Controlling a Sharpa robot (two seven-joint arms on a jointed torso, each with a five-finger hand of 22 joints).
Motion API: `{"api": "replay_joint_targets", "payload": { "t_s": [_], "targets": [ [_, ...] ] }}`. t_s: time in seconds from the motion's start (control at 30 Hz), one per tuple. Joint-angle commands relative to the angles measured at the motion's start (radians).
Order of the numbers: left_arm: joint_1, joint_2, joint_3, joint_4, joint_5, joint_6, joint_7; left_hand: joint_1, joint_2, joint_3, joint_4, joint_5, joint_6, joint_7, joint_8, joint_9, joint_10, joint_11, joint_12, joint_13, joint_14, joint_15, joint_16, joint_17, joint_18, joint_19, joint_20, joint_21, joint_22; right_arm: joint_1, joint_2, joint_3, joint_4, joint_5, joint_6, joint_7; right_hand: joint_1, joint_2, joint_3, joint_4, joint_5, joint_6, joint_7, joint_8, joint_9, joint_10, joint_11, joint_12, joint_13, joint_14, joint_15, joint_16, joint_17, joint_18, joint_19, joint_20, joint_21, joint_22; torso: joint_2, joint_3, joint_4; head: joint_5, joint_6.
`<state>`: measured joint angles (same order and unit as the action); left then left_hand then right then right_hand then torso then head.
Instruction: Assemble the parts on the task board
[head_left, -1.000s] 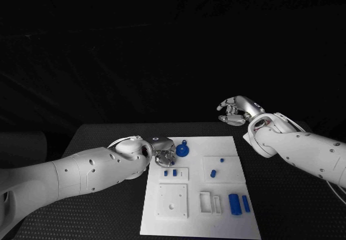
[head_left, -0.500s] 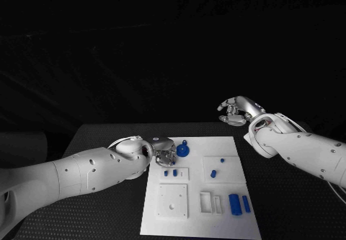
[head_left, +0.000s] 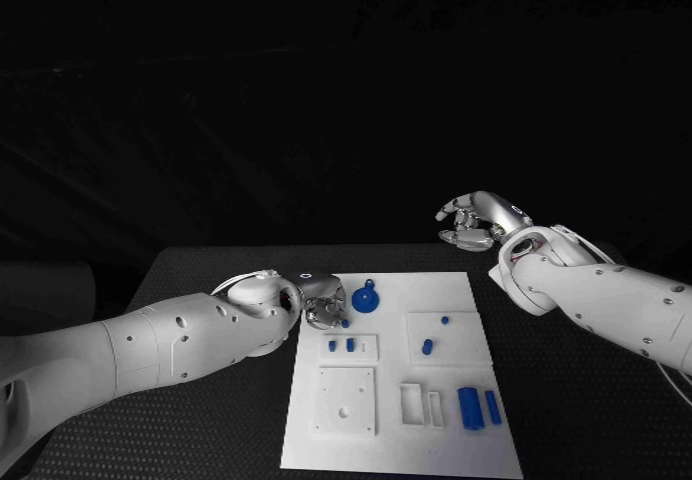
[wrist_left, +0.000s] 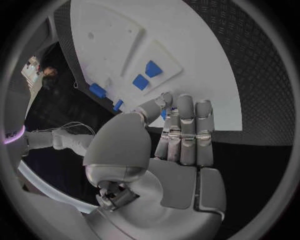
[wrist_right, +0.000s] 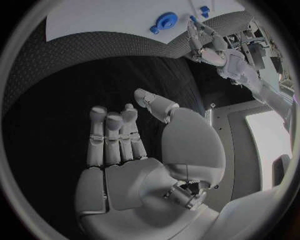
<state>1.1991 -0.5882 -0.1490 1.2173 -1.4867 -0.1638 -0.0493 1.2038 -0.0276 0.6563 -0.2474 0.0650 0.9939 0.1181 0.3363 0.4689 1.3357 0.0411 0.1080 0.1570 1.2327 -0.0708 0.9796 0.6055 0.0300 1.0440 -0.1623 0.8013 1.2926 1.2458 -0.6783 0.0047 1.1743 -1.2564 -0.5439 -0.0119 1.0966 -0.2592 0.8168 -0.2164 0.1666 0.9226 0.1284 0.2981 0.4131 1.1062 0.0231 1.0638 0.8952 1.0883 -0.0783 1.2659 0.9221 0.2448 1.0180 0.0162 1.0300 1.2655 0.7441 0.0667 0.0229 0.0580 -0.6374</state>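
The white task board (head_left: 418, 440) lies in the middle of the table. My left hand (head_left: 323, 305) hovers at the board's far left corner; its thumb and a finger are empty beside a small blue part (wrist_left: 164, 114), seen at its tips as the small blue part (head_left: 343, 322). Just right of it a round blue knob part (head_left: 365, 298) lies on the board, the same blue knob (wrist_right: 165, 21). My right hand (head_left: 476, 222) hangs high behind the board's far right corner, fingers apart and empty, as my right hand (wrist_right: 137, 165) also shows.
On the board, two short blue pegs (head_left: 340, 346) stand in a small white plate, and a blue peg (head_left: 427, 347) lies to their right. Two long blue bars (head_left: 479, 408) lie near right, beside white frames (head_left: 421, 405) and a holed plate (head_left: 345, 402).
My left hand has shifted slightly up and to the left, and the small blue part now shows below its fingertips. The right arm has not moved.
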Motion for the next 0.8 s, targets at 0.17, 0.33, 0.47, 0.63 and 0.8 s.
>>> {"api": "replay_joint_targets", "payload": {
  "t_s": [0.17, 0.33, 0.47, 0.63, 0.8],
  "targets": [
    [0.0, -0.001, 0.001, 0.003, 0.003, 0.009, -0.009, -0.011, -0.001, 0.008, 0.0, 0.003, -0.004, 0.001, -0.002, 0.0, 0.004, 0.004, 0.002, 0.001, 0.002, 0.005, -0.003, 0.002, 0.058, -0.003, -0.002, -0.005, 0.002, 0.0, -0.001, 0.001, 0.002, -0.001, 0.01, 0.011, -0.01, 0.004, -0.007, 0.0, 0.005, -0.003, 0.007, -0.004, -0.002, -0.007, -0.001, -0.003, -0.002, -0.006, -0.003, -0.001, -0.001, 0.017, -0.005, 0.001, -0.006, 0.001, 0.0, 0.0002, -0.0002, 0.0, -0.002],
    [0.0, 0.0, 0.001, 0.004, 0.013, 0.007, -0.007, -0.011, -0.001, 0.008, -0.001, 0.003, -0.004, 0.001, -0.002, 0.0, 0.004, 0.004, 0.002, 0.001, 0.002, 0.005, -0.003, 0.003, 0.058, -0.003, -0.002, -0.005, 0.002, 0.0, -0.001, 0.001, 0.002, -0.001, 0.01, 0.011, -0.01, 0.004, -0.008, 0.0, 0.005, -0.003, 0.007, -0.004, -0.002, -0.007, -0.001, -0.003, -0.002, -0.006, -0.003, -0.001, -0.001, 0.017, -0.005, 0.001, -0.006, 0.001, 0.0, 0.0003, -0.0002, 0.0, -0.001],
    [0.0, -0.004, 0.001, -0.001, 0.012, -0.003, -0.008, -0.011, -0.001, 0.008, -0.001, 0.003, -0.005, 0.001, -0.003, 0.0, 0.004, 0.004, 0.001, 0.002, 0.002, 0.005, -0.003, 0.003, 0.058, -0.004, -0.002, -0.005, 0.002, 0.0, -0.002, 0.001, 0.001, -0.001, 0.011, 0.01, -0.01, 0.004, -0.008, 0.0, 0.006, -0.003, 0.007, -0.004, -0.002, -0.007, -0.001, -0.002, -0.002, -0.006, -0.003, -0.001, -0.002, 0.017, -0.005, 0.001, -0.006, 0.001, 0.0, 0.0007, -0.0007, 0.0, 0.0],
    [0.0, -0.019, 0.002, -0.005, 0.039, -0.048, 0.004, -0.002, -0.016, 0.012, -0.016, 0.005, -0.038, 0.014, -0.022, -0.005, -0.005, 0.007, -0.008, 0.003, 0.002, 0.007, -0.003, 0.01, 0.06, -0.003, 0.0, -0.005, 0.006, 0.0, -0.004, 0.001, -0.002, 0.005, 0.016, 0.013, -0.01, 0.003, -0.008, 0.0, 0.005, -0.004, 0.007, -0.005, -0.002, -0.007, -0.001, -0.003, -0.002, -0.006, -0.003, -0.001, -0.002, 0.017, -0.006, 0.001, -0.006, 0.001, 0.0, 0.0008, -0.0011, -0.002, 0.002],
    [0.001, -0.047, 0.006, -0.015, 0.129, -0.096, 0.038, -0.001, -0.052, 0.01, -0.026, 0.004, -0.066, 0.026, -0.035, -0.01, -0.038, 0.019, -0.028, 0.0, -0.008, 0.018, -0.011, 0.013, 0.06, -0.009, 0.008, -0.009, 0.009, 0.0, -0.011, 0.001, -0.005, 0.05, 0.066, 0.034, -0.013, -0.004, -0.013, -0.004, 0.0, -0.019, 0.012, -0.012, -0.006, -0.017, 0.004, -0.006, -0.005, -0.015, 0.001, -0.005, -0.005, 0.017, -0.014, 0.004, -0.011, 0.001, -0.002, -0.0001, -0.0019, -0.007, 0.007]
  ]
}}
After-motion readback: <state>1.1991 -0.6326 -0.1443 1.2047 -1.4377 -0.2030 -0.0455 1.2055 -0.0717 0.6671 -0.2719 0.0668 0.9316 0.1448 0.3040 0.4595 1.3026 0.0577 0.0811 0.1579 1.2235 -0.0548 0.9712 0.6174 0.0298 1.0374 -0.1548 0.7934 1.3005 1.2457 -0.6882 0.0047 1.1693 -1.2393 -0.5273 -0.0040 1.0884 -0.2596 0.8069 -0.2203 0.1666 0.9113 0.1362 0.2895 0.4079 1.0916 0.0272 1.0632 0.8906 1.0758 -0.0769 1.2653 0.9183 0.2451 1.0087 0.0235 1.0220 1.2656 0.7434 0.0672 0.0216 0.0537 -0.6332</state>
